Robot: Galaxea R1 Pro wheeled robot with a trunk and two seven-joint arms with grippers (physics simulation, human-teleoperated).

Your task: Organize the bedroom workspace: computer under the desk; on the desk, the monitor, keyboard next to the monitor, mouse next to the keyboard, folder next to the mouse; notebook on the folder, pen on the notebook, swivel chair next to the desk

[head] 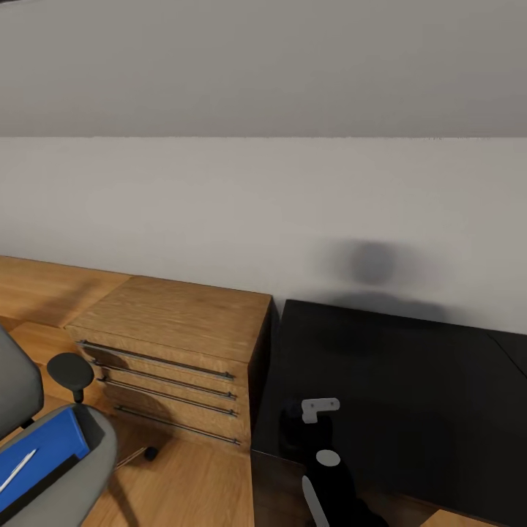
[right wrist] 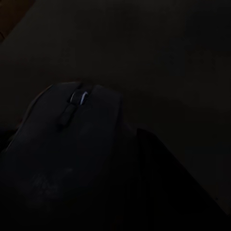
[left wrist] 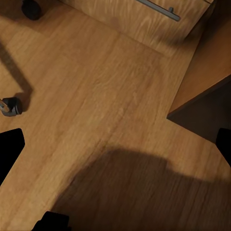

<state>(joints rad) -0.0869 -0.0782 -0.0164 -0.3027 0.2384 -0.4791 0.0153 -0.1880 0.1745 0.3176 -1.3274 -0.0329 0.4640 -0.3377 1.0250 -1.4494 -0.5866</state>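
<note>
Right wrist view looks at close range onto the mouse, dark, its scroll wheel catching a little light, lying on the black desk directly ahead of the right gripper. The picture is too dim to make out the fingers, so I cannot tell whether they are apart or closed on the mouse.

From the head, the right gripper hangs low over the near left corner of the desk, black against black gloss, with a small white bracket just beyond it; here too its fingers cannot be made out. Outward to this gripper's left, the oak drawer unit with long bar handles stands against the desk's end. Beyond both rises the plain grey-white wall, carrying a soft round shadow above the desk.

Further left of the gripper, well apart from it, is the swivel chair: grey seat, black armrest pad. The blue folder lies flat on that seat, with a thin pale pen resting on top of it.

The left gripper has its two black fingertips spread wide, holding nothing. Ahead of it is bare wood floor under a broad shadow. Near one fingertip sits a chair castor; further out are the drawer fronts and a dark desk edge.
</note>
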